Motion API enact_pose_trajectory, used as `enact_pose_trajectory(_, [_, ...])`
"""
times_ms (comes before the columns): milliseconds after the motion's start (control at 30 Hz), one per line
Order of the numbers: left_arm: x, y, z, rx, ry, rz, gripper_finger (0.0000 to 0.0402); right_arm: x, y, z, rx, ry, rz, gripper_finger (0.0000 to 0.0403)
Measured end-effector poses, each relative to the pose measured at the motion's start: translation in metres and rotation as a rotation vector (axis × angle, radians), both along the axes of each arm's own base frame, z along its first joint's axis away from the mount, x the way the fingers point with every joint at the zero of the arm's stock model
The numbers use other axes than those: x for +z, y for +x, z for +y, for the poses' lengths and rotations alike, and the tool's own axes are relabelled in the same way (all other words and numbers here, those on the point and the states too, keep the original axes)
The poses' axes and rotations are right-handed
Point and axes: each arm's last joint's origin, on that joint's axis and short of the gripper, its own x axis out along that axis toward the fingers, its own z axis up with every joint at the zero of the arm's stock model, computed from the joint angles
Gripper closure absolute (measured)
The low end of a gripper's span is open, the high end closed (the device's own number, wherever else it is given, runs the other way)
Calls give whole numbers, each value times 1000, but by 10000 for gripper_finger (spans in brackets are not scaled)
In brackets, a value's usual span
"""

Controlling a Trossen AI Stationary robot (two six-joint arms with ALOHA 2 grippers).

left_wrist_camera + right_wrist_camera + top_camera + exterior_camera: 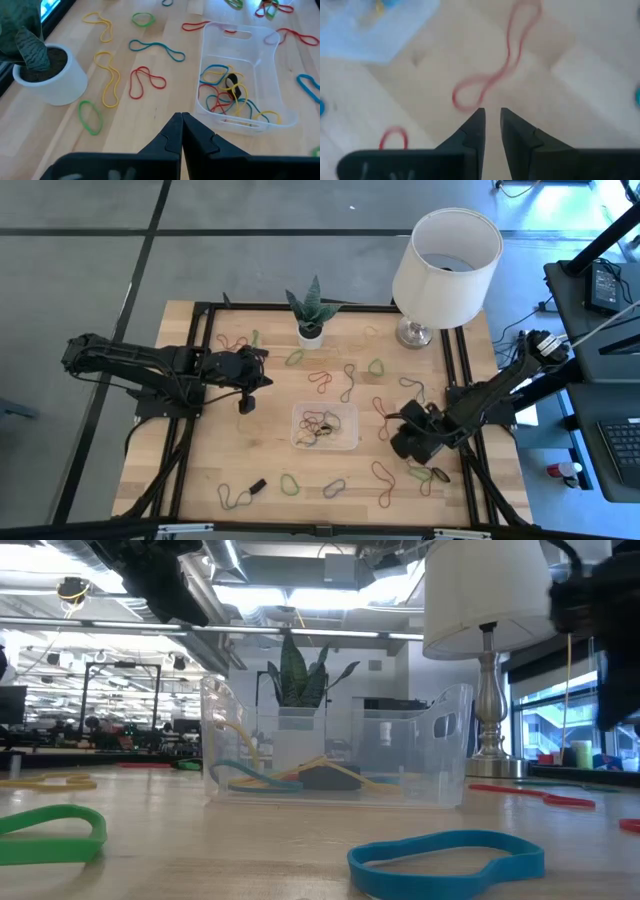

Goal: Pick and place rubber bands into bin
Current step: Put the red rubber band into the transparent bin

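several rubber bands point(225, 92) already lying in the bin point(349, 442) at mid-table, many more scattered around. right gripper point(490, 117) stooped low beside the bin, fingers narrowly apart over a red band point(495, 75), holding nothing. left gripper point(181, 120) pinched shut, empty, parked across the bin.

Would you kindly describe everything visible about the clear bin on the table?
The bin is a small, shallow rectangular tray of clear, colourless plastic with rounded corners and a handle slot in one end wall. It sits upright on the wooden table, near its middle, between the two arms. Several rubber bands in yellow, red and blue lie tangled inside, along with a small dark piece.
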Motion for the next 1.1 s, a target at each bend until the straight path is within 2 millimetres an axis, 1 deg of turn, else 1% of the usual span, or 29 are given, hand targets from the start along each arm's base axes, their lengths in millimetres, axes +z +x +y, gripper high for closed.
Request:
enact_pose_trajectory(133, [0,0,0,1,0,0,400,2,14,-14,54,-89,-25,338])
enact_pose_trajectory(300, [0,0,0,11,-12,-2,400,-6,28,-33,72,-162,34,318])
enact_pose_trajectory(500, [0,0,0,11,-15,-2,400,-23,47,-49,22,-186,77,278])
enact_pose_trajectory(700, [0,0,0,10,-16,-2,400,-43,64,-69,-76,-173,111,237])
enact_pose_trajectory(833, [0,0,0,10,-16,-2,400,-59,71,-81,-116,-115,175,228])
enact_pose_trajectory(900, [0,0,0,10,-16,-2,400,-66,74,-85,-126,-86,204,236])
enact_pose_trajectory(967, [0,0,0,9,-16,-2,400,-70,76,-87,-131,-71,224,256])
enact_pose_trajectory(1033, [0,0,0,10,-16,-2,400,-71,77,-87,-143,-68,216,292])
enact_pose_trajectory(1100, [0,0,0,9,-17,-2,400,-70,77,-86,-148,-55,205,340])
